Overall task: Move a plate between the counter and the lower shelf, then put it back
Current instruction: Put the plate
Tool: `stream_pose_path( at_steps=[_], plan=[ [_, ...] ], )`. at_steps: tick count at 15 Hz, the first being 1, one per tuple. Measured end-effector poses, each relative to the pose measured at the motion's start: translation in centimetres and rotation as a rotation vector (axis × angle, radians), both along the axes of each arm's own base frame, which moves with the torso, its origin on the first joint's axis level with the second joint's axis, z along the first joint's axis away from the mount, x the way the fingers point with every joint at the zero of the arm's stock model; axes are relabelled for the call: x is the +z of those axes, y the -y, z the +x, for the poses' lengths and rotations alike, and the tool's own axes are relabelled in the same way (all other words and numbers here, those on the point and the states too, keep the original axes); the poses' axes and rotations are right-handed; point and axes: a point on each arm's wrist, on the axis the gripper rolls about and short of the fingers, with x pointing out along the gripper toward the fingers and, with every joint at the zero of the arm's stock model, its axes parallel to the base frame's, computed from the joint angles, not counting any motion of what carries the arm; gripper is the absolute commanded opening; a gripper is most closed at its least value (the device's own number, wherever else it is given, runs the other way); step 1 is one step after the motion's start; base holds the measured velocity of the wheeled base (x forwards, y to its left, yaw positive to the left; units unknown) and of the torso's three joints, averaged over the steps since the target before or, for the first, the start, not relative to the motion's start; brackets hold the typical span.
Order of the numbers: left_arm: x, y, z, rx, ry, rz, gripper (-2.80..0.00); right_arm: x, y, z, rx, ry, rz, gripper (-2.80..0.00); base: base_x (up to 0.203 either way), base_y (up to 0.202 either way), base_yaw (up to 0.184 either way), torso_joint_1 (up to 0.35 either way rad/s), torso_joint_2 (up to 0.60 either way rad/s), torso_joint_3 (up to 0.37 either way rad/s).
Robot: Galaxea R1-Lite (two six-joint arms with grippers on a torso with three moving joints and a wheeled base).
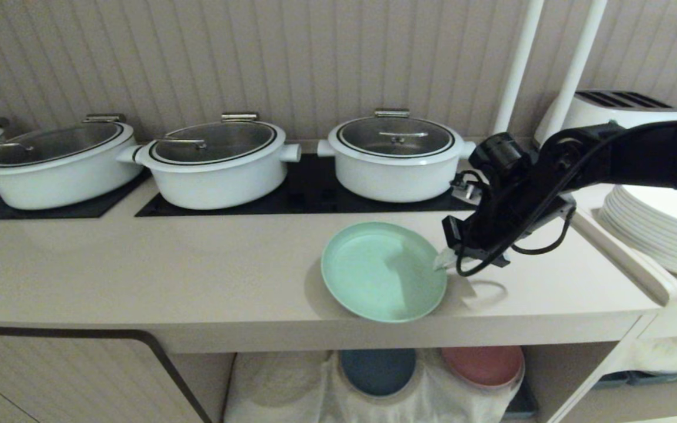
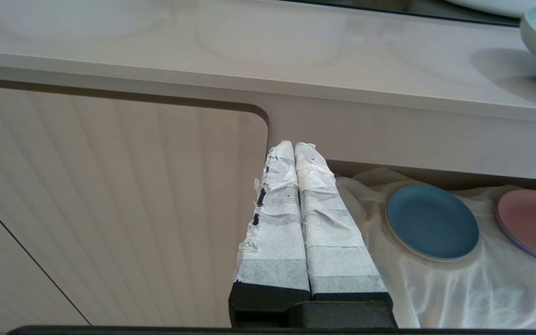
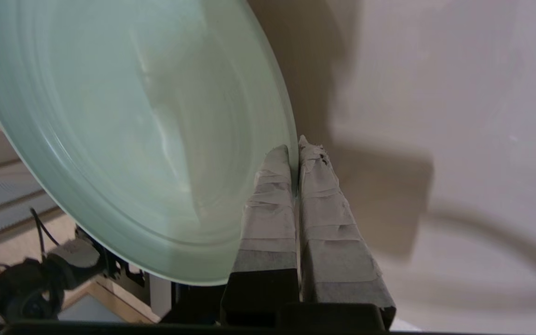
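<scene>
The mint-green plate is over the counter near its front edge, and its shadow suggests it is slightly raised. My right gripper reaches in from the right and is shut on the plate's right rim. In the right wrist view its taped fingers pinch the plate at the edge. My left gripper is shut with nothing in it, held low in front of the cabinet beside the lower shelf. The shelf's white cloth shows under the counter.
A dark blue plate and a pink plate lie on the shelf cloth. Four lidded white pots stand on black hob panels at the back. A stack of white plates and a toaster are at the right.
</scene>
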Motion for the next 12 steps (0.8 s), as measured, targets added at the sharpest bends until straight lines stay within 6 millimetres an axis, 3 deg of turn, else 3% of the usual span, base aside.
stream_pose_path(
  at_steps=[12],
  plan=[
    [0.0, 0.0, 0.0, 0.000, 0.000, 0.000, -2.80, -0.7, -0.5, 1.2, -0.004, -0.008, -0.001, -2.80, 0.000, 0.000, 0.000, 0.000, 0.00, 0.000]
  ],
)
